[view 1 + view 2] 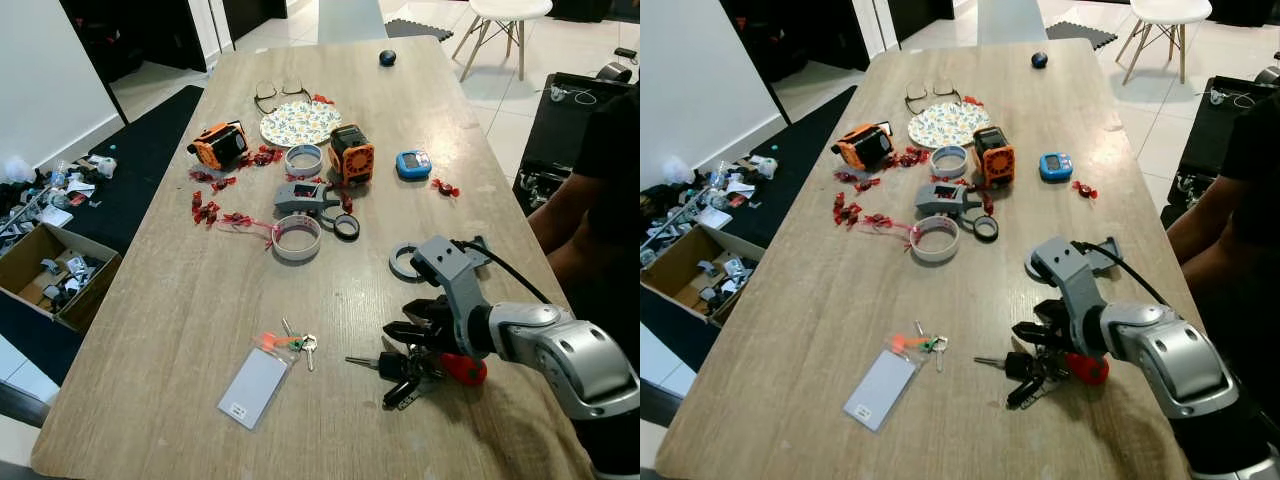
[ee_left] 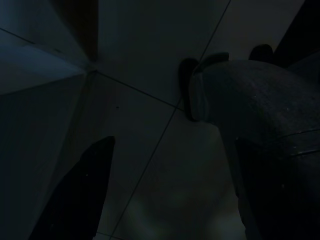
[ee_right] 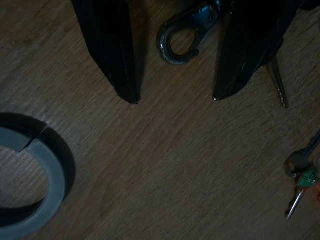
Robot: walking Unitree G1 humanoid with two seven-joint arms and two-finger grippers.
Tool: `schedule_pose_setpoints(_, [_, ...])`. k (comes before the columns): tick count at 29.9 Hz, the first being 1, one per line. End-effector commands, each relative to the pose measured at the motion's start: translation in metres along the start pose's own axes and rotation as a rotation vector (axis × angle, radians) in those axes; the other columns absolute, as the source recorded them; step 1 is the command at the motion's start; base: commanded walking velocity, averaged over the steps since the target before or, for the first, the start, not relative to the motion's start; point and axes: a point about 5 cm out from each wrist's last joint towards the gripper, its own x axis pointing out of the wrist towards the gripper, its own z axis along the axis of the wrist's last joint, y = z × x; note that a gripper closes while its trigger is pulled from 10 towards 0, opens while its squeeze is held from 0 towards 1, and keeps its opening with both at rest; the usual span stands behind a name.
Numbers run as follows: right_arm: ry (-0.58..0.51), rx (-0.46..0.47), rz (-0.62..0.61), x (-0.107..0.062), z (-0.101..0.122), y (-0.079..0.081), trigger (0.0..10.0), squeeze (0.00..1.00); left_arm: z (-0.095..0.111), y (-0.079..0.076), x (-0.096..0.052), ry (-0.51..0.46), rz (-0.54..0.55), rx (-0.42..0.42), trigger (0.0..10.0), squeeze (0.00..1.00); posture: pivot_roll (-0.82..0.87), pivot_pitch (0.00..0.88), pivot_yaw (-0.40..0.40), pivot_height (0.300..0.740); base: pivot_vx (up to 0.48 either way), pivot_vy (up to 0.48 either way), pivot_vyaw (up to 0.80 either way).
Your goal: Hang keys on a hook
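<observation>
Pickup step: at lower right of the left eye view, the right gripper hovers with fingers apart over the key bunch on the table. Next, I judge, it must drop and close on the carabiner; a grey hook lies just beyond the gripper

A wooden table carries glasses beside a patterned plate, two orange gadgets, a blue timer, tape rolls, red scraps and a grey card; a cardboard box sits on the floor
</observation>
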Motion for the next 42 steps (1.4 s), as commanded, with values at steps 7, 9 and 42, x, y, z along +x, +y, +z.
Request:
schedule_pose_setpoints(7, [0.046,0.055,0.015,0.008,-0.009,0.005,10.0,0.0,-0.008,0.0,-0.001,0.027,-0.001,-0.002,10.0,0.0,-0.14,0.121,0.111,0.74,0.0,0.0,0.0])
schedule_pose_setpoints(9, [0.055,0.058,0.023,0.009,-0.011,0.007,10.0,0.0,-0.008,0.0,-0.001,0.027,-0.001,-0.002,10.0,0.0,-0.14,0.121,0.111,0.74,0.0,0.0,0.0])
schedule_pose_setpoints(42, [0.079,-0.084,-0.211,-0.01,-0.005,-0.034,10.0,0.0,-0.009,0.0,-0.002,0.034,-0.008,0.009,10.0,0.0,-0.14,0.127,0.108,0.74,0.0,0.0,0.0])
